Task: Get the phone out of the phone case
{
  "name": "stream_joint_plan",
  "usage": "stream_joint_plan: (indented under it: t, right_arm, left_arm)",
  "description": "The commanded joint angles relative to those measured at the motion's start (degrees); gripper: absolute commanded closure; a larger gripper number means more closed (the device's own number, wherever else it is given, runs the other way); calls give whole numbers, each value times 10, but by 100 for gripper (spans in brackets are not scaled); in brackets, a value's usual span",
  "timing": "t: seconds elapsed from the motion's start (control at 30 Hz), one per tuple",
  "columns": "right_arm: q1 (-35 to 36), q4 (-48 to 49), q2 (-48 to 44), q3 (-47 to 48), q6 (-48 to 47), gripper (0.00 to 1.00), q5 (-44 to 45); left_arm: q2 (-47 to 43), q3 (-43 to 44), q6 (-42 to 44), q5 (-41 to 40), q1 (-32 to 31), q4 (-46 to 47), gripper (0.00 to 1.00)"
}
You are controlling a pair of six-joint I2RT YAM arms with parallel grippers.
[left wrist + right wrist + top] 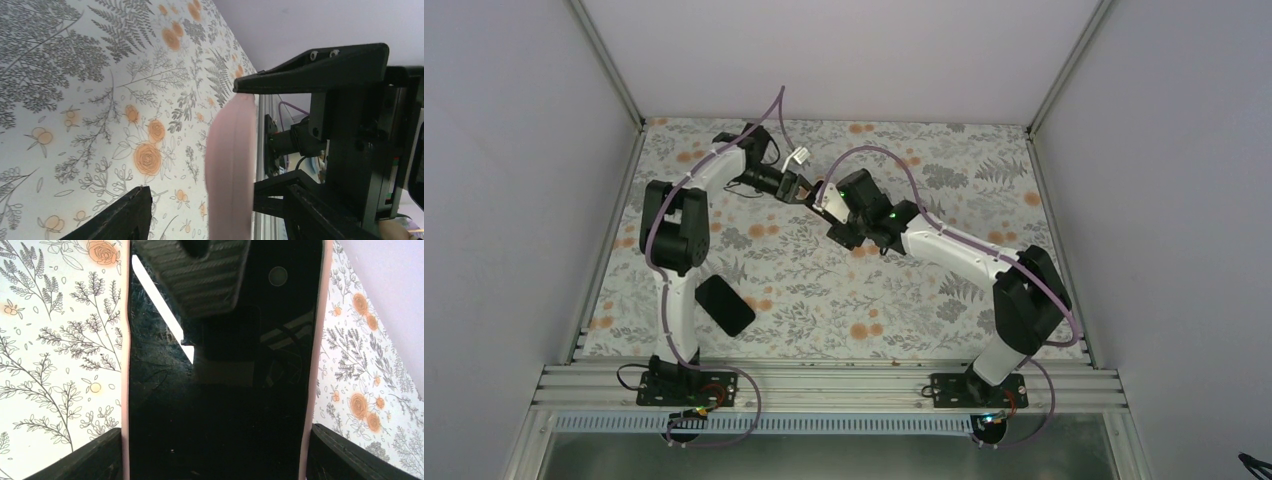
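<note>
The phone (220, 390), black screen up, sits inside a pale pink phone case (125, 390) whose rims show along both long sides. My right gripper (215, 440) is shut on the case, one finger pressed to each long edge, and holds it above the table (832, 205). My left gripper (202, 192) stands open around the case's far end (230, 165), seen edge-on. One of its fingers (120, 215) is well apart from the case. The other, a ribbed pad (195, 275), lies over the top of the screen.
A flat black slab (724, 305) lies on the floral tablecloth (824, 290) beside the left arm's base. Both grippers meet at the far middle of the table (809, 192). White walls and metal rails (824, 385) enclose the area.
</note>
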Motion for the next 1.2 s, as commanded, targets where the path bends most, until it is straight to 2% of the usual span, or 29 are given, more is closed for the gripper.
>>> stream_joint_plan:
  t: [0.0, 0.07, 0.1, 0.13, 0.2, 0.37, 0.43, 0.57, 0.67, 0.77, 0.93, 1.03, 1.17]
  right_arm:
    - [4, 45, -2, 30, -9, 16, 23]
    - [5, 43, -2, 34, -10, 16, 18]
    - [6, 42, -2, 35, -10, 16, 18]
    - [7, 42, -2, 35, -10, 16, 19]
    - [8, 43, -5, 34, -11, 16, 20]
    - [9, 36, -12, 33, -11, 10, 14]
    - [9, 24, -17, 34, -8, 1, -3]
    - [4, -99, -26, 77, -14, 0, -92]
    - [-22, -103, -86, 51, -25, 0, -131]
    - [-78, -134, -142, 35, -39, 0, -193]
    - [-186, -174, -212, -33, -96, 0, -391]
    - [-213, -154, -240, -84, -133, 0, -441]
    - [-252, -125, -253, -116, -170, 0, -508]
  left_arm:
    - [14, 26, 53, 27, -7, -59, 34]
    - [18, 30, 58, 33, -10, -65, 37]
    - [20, 32, 60, 35, -11, -69, 43]
    - [22, 37, 66, 35, -13, -74, 55]
    - [24, 47, 71, 32, -19, -82, 67]
    - [24, 67, 85, 33, -21, -98, 73]
    - [21, 77, 101, 35, -20, -109, 80]
    - [6, 109, 116, -1, -21, -122, 97]
    - [-19, 134, 136, -27, -21, -135, 98]
    - [-42, 154, 158, -54, -21, -146, 98]
    - [-83, 177, 229, -47, -22, -187, 98]
    - [-158, 105, 235, -39, -24, -123, 93]
    - [-286, -66, 191, -57, -28, 62, 93]
